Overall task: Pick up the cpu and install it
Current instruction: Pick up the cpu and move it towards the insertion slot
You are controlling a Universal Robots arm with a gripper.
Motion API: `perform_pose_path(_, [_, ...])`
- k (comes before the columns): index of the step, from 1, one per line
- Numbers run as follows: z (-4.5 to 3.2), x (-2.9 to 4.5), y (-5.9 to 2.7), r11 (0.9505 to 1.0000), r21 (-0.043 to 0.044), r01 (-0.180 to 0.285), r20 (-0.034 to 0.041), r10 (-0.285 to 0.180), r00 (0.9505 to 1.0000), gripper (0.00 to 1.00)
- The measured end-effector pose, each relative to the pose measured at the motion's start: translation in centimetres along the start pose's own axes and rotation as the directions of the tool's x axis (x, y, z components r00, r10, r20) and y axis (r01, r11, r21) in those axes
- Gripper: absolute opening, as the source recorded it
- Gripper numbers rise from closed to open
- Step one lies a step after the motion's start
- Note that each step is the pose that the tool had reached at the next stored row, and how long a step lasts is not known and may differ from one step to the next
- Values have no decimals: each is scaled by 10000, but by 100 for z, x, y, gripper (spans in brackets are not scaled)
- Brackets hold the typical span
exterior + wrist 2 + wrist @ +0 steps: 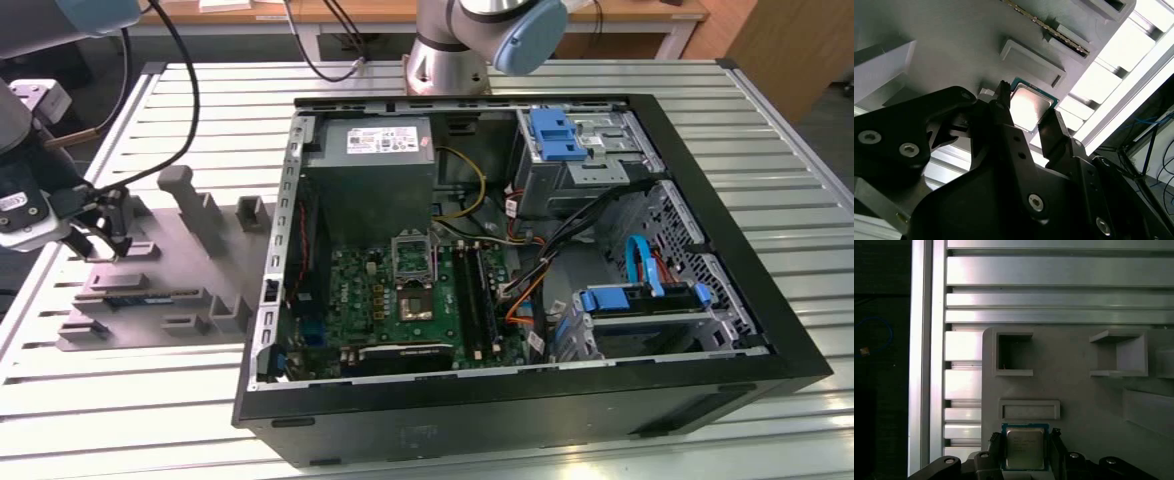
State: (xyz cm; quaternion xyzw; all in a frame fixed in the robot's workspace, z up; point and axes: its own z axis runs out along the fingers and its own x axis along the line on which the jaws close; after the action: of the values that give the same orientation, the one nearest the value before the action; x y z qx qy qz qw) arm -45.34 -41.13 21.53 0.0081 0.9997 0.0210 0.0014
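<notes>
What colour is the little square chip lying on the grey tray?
The cpu is silvery-grey, green-edged; clearest in the first wrist view.

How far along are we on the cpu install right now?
Done: the gripper is down at the grey tray, set around the cpu. In hand: the cpu lies flat on the tray, not lifted; a grip cannot be confirmed. Left: the pick-up and the install into the motherboard in the open computer case.

- An open computer case fills the centre and right, its green circuit board exposed.
- A grey tray lies at left on the slatted surface.
- The gripper points down at the tray's left part.
</notes>
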Motion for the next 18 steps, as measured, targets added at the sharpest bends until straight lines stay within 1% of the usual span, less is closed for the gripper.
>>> perform_pose_path(7, [-31, 0, 2, 10000, -2, 0, 3, 0, 10000, 47])
perform_pose_path(18, [-48, 0, 2, 10000, -2, 0, 3, 0, 10000, 47])
